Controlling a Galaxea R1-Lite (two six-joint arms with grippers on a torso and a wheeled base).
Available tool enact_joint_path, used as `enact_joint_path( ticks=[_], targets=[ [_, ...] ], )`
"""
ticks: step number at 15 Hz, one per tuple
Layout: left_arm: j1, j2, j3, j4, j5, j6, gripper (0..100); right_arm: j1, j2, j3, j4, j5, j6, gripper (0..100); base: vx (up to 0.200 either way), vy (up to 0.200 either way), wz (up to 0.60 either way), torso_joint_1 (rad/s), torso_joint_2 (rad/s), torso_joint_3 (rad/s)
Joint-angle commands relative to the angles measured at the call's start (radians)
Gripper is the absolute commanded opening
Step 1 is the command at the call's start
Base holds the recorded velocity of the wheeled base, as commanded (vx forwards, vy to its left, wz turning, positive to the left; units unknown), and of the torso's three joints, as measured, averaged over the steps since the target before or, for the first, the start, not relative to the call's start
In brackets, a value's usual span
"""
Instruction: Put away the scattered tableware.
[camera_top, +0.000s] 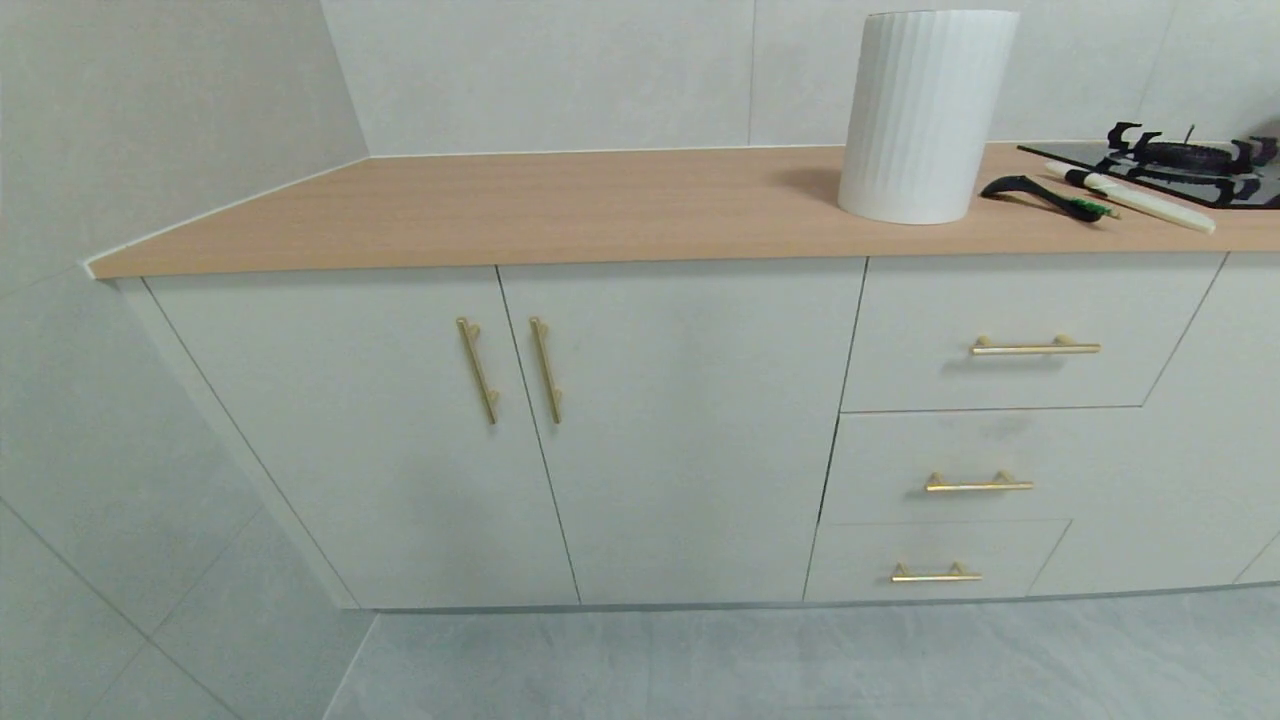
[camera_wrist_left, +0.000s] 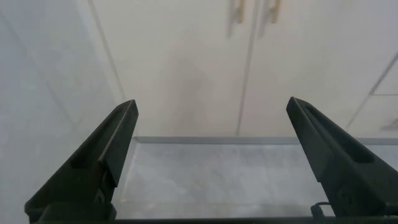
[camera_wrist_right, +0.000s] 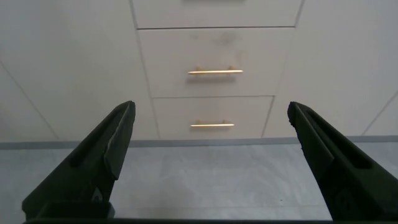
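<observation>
Left gripper (camera_wrist_left: 211, 107): fingers spread wide apart, holding nothing, low over the floor (camera_wrist_left: 217, 174) and facing the cabinet doors (camera_wrist_left: 186, 68). In the head view the counter (camera_top: 500, 210) runs from the left wall corner to the right. Below its left half are two shut doors, the left door (camera_top: 340, 430) and right door (camera_top: 690, 420), each with an upright brass handle beside the centre seam. Near the counter's right end a tall white ribbed holder (camera_top: 925, 115) stands upright, between the back and front edges. Just right of it lies a black utensil (camera_top: 1035, 190) with a green tip, flat on the counter near the front edge. Just beside that lies a long white utensil (camera_top: 1140, 200), angled toward the front edge; whether the two touch cannot be told. A black hob (camera_top: 1190, 160) sits at the counter's far right, behind them. Below this end are three shut drawers (camera_top: 1020, 300) with brass bar handles. Right gripper (camera_wrist_right: 211, 109): fingers spread wide apart, empty, low over the floor and facing the lower drawers (camera_wrist_right: 214, 56).
</observation>
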Motion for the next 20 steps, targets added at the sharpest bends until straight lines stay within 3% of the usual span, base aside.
enact_joint_path(
  ticks=[1,4,11,20],
  targets=[
    [0.000,0.000,0.000,0.000,0.001,0.000,100,0.000,0.002,0.000,0.001,0.001,0.000,100,0.000,-0.200,0.00,-0.007,0.01,0.002],
    [0.000,0.000,0.000,0.000,0.001,-0.003,100,0.000,0.002,0.000,0.001,0.001,0.000,100,0.000,-0.200,0.00,0.004,0.00,0.002],
    [0.000,0.000,0.000,0.000,0.001,-0.008,100,0.000,0.002,0.000,-0.001,-0.001,0.000,100,0.000,0.000,0.00,0.000,0.00,0.000],
    [0.000,0.000,0.000,0.000,0.001,-0.008,100,0.000,0.002,0.000,-0.001,0.001,0.000,100,0.178,0.000,0.00,0.003,0.00,0.002]
  ],
)
